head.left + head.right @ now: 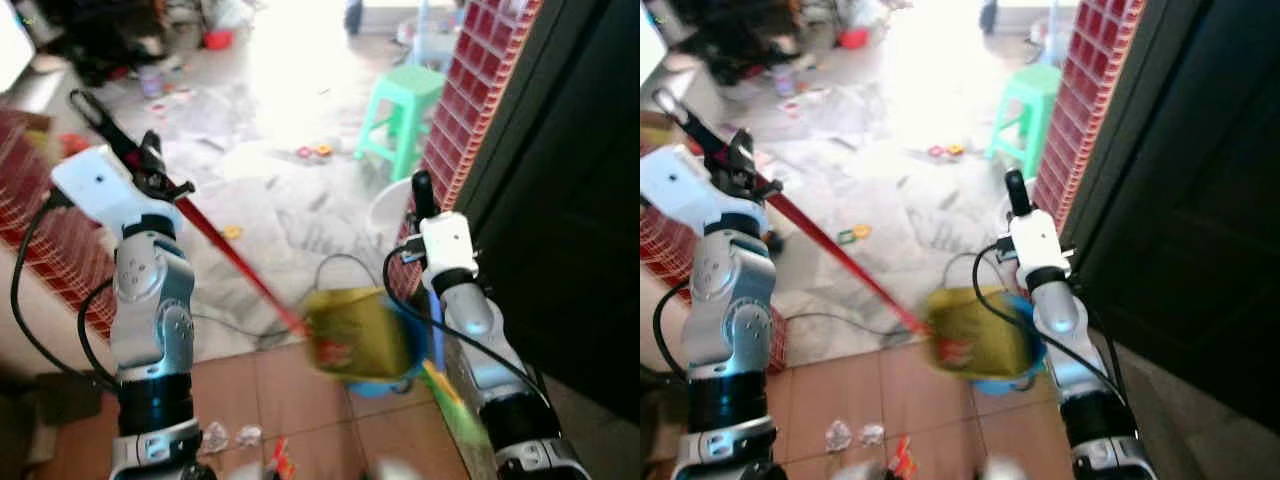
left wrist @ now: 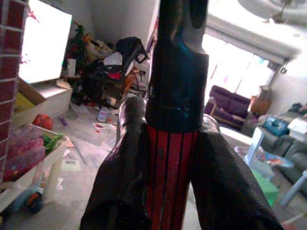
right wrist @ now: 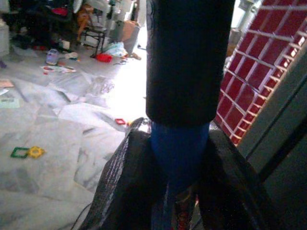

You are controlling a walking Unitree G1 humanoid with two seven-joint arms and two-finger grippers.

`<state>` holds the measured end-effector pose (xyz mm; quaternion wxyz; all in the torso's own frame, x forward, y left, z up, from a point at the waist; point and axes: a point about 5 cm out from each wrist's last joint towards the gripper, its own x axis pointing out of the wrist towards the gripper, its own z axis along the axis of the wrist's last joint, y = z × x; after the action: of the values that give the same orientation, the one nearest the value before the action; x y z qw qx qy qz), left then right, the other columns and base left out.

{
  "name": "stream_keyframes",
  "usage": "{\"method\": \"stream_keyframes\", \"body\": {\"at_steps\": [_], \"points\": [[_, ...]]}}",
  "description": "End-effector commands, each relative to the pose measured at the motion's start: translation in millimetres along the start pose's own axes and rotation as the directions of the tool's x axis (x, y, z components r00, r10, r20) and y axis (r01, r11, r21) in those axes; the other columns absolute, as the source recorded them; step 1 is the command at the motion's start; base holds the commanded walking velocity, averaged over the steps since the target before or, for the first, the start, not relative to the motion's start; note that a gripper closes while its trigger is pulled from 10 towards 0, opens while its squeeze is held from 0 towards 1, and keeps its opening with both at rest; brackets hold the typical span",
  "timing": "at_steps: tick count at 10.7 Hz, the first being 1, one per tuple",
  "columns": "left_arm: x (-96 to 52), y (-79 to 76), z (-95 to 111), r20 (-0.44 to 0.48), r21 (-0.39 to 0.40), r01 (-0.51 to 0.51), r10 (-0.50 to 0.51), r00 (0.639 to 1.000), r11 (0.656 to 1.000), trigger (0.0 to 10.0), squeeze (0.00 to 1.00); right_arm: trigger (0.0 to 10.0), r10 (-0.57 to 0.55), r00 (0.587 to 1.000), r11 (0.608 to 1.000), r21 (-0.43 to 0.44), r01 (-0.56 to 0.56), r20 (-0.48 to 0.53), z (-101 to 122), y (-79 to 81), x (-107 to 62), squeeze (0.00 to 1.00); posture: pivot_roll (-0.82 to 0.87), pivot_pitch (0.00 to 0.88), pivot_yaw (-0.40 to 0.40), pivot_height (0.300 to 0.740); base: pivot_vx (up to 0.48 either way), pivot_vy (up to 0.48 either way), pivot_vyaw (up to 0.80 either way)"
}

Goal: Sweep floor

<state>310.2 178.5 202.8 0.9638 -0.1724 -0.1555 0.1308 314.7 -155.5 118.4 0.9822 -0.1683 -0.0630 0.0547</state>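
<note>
Taking the blue plastic bucket [image 1: 385, 385] on the brown floor tiles [image 1: 270, 385] as the landmark, the left gripper [image 1: 152, 170] is raised well to the bucket's left, its two black fingers [image 2: 120, 191] clamped around the red-and-black striped dustpan handle [image 1: 215, 245]. That handle slants down from the gripper toward the bucket, and the blurred yellow dustpan sits right at the bucket's mouth, partly covering it.

Just left of the bucket, nearer the robot, small crumpled white scraps [image 1: 230, 436] and a red bit lie on the tiles, not yet collected. Beyond the bucket, on the pale marble floor [image 1: 270, 190], a few small coloured toy pieces [image 1: 312, 151] are scattered, and a mint-green plastic stool [image 1: 403, 115] stands farther off beside the red brick wall [image 1: 480, 90].

Directly above the bucket, the right gripper [image 1: 424, 200] grips the broom's upright blue pole with a black top grip [image 3: 180, 143], fingers closed on it.

The step in hand looks like emptying the dustpan into the bucket. Next, the dustpan probably needs tipping into the bucket while the right arm keeps hold of the broom.
</note>
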Motion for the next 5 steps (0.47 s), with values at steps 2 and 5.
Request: {"method": "stream_keyframes", "body": {"at_steps": [2, 5], "points": [[0.6, -10.4, 4, 0.036, -0.014, 0.04, -0.04, 0.999, 0.999, 10.0, 0.0, 10.0, -0.013, 0.999, 1.0, -0.019, 0.014, 0.036, 8, -6.9, 2.4, 0.0, -0.09, 0.0, 0.048, 0.74, 0.0, 0.0, 0.0], [-10.9, -18.2, -15, 0.008, 0.079, 0.069, -0.07, 0.998, 0.994, 10.0, 0.0, 10.0, -0.01, 0.999, 1.0, -0.017, 0.01, 0.041, 8, -5.8, 2.4, 0.0, -0.09, 0.0, 0.049, 0.74, 0.0, 0.0, 0.0]]}}
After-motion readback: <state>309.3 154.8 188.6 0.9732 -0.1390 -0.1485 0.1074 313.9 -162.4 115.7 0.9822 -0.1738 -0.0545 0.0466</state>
